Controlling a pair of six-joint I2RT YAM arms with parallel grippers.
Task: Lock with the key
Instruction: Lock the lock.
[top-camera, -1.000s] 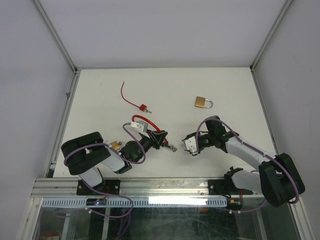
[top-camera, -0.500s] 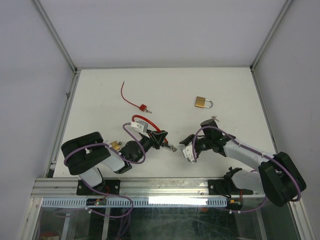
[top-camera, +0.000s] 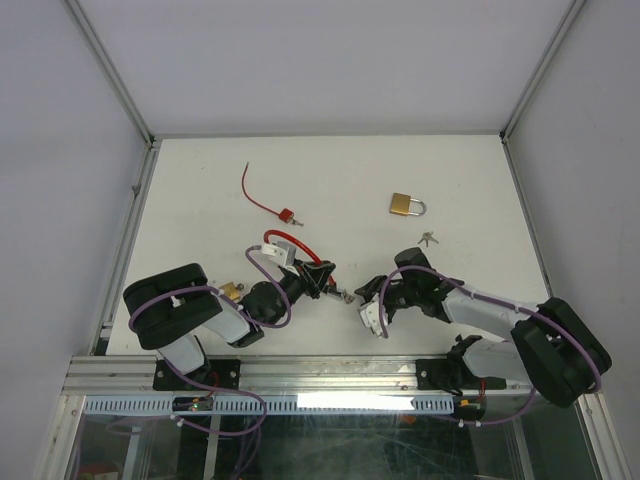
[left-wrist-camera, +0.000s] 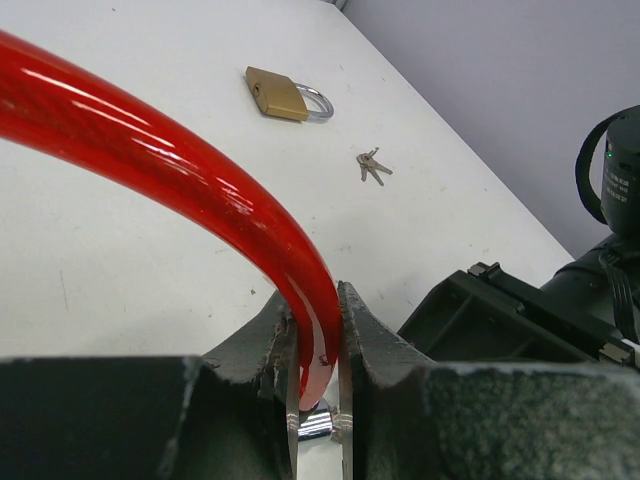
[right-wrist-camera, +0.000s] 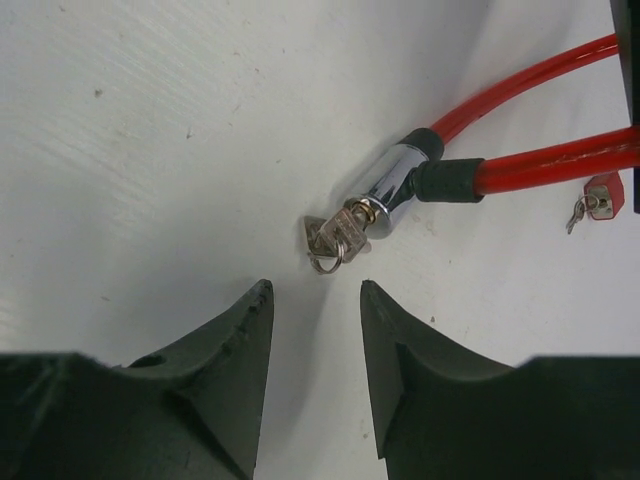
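A white desk (top-camera: 350, 170) is enclosed by pale grey walls. The red cable (left-wrist-camera: 150, 140) of the lock is clamped in the left pincer (left-wrist-camera: 316, 312), close to its chrome barrel (right-wrist-camera: 392, 188). The right pincer (right-wrist-camera: 315, 300) is spread open and empty, just short of the key (right-wrist-camera: 328, 238) seated in that barrel. Well beyond the barrel, a brass padlock (top-camera: 405, 205), loose keys (top-camera: 428, 238) and a small red padlock (top-camera: 286, 214) are seen.

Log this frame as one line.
left gripper: shut on red cable | right gripper: open, short of key, no contact | key: in lock cylinder | phase: pre-grasp
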